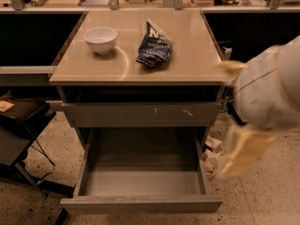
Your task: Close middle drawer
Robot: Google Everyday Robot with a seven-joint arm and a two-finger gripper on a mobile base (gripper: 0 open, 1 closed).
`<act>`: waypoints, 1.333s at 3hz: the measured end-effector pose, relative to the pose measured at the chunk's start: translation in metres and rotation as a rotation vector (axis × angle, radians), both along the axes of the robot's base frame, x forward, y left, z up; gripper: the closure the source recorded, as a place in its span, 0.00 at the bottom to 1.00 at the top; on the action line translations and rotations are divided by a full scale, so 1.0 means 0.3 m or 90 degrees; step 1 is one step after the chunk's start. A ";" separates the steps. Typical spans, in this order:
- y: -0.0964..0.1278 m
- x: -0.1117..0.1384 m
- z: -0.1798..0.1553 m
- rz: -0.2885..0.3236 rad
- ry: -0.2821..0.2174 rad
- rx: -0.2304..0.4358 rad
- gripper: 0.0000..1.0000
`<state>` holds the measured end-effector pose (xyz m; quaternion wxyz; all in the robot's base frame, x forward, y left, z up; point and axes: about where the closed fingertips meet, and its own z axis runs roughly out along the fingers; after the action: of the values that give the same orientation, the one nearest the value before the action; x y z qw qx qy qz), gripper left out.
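The middle drawer (140,204) is pulled far out below the tabletop, and its grey tray (143,172) is bare. Its plain front faces me near the bottom edge. Above it sits the shut grey drawer front with pale scratch marks (140,114). My arm (267,90) is a blurred white and yellow shape to the right of the cabinet. My gripper (236,156) appears to be its left end, with one pale yellow finger above and one below, beside the open drawer's right wall and apart from it.
A white bowl (100,39) and a dark blue snack bag (153,46) lie on the beige tabletop (187,64). A black stand (23,125) is at the left. Crumpled pale material (211,153) lies on the floor right of the drawer.
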<state>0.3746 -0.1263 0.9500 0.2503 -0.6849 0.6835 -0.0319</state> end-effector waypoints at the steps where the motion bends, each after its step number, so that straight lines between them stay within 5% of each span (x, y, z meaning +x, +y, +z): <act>1: 0.195 -0.122 -0.167 0.039 -0.008 0.006 0.00; 3: 0.179 -0.164 -0.264 0.035 0.021 -0.006 0.00; 4: 0.124 -0.110 -0.353 0.001 0.039 -0.007 0.00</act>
<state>0.3415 -0.0890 0.8442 0.2254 -0.6873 0.6904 -0.0144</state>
